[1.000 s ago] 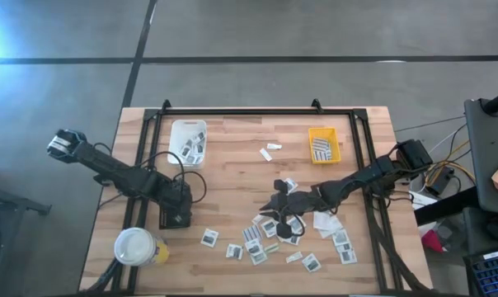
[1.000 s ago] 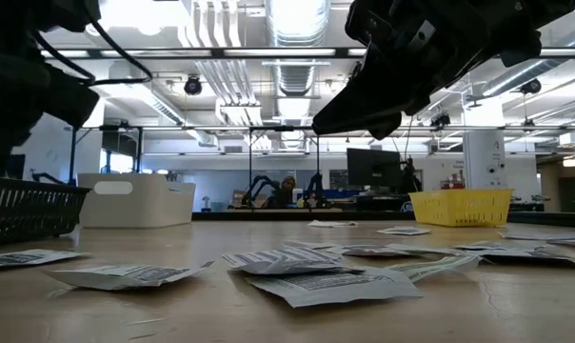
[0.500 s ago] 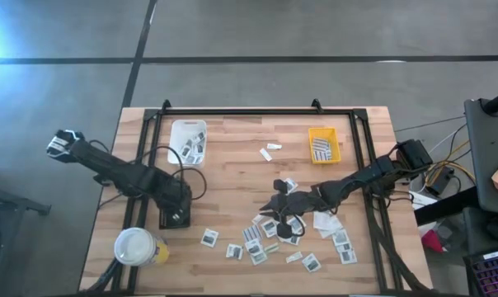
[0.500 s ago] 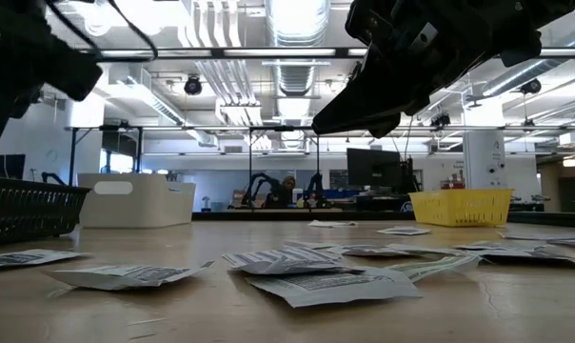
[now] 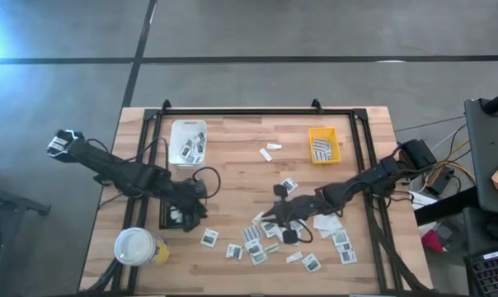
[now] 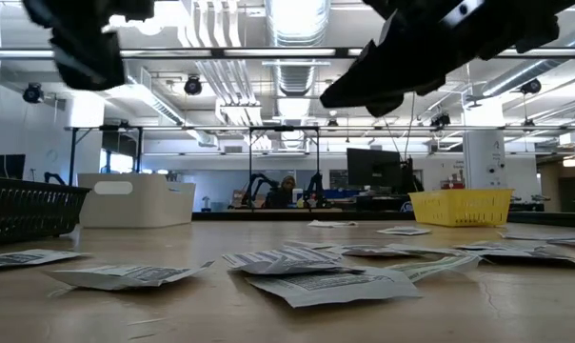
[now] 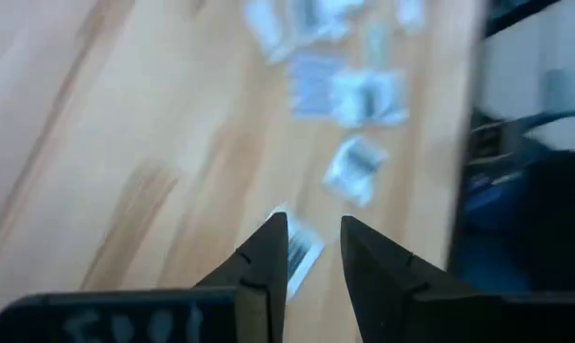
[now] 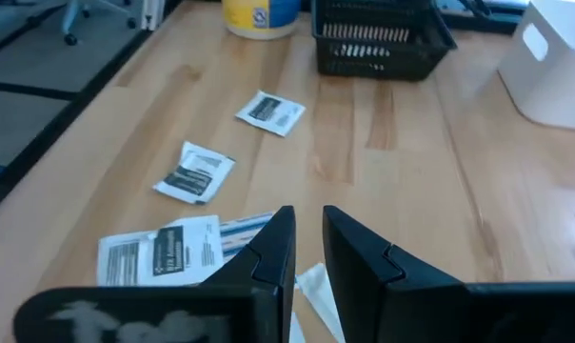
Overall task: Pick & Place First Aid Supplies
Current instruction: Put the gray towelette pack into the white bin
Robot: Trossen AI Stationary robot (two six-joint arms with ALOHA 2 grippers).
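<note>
1. We see the left jaws hanging above the tabletop beside the black tray, with a slim gap between them and nothing held in it.
2. Just past the tips of the left jaws a white packet with a dark patch lies flat on the wood and shows through the gap. It is blurred, so we cannot tell whether the tips touch it.
3. Farther ahead of the left jaws more packets lie scattered in a loose group, some touching one another.
4. The right jaws hang over the main spread of packets near the middle of the tabletop. They stand slightly apart with only a narrow slot between them, and we see nothing gripped.
5. Right under the tips of the right jaws lie a large printed packet, a striped strip and a plain white piece. Whether the tips touch any of them we cannot tell.
6. Ahead of the right jaws two single packets lie flat, one nearer and one farther on, both well apart from the tips.
7. Beyond those, far from the right jaws, stand the yellow cup and the black tray, with the white tray off to one side.
8. The white tray and the yellow tray each hold some packets, well away from both jaws.
</note>
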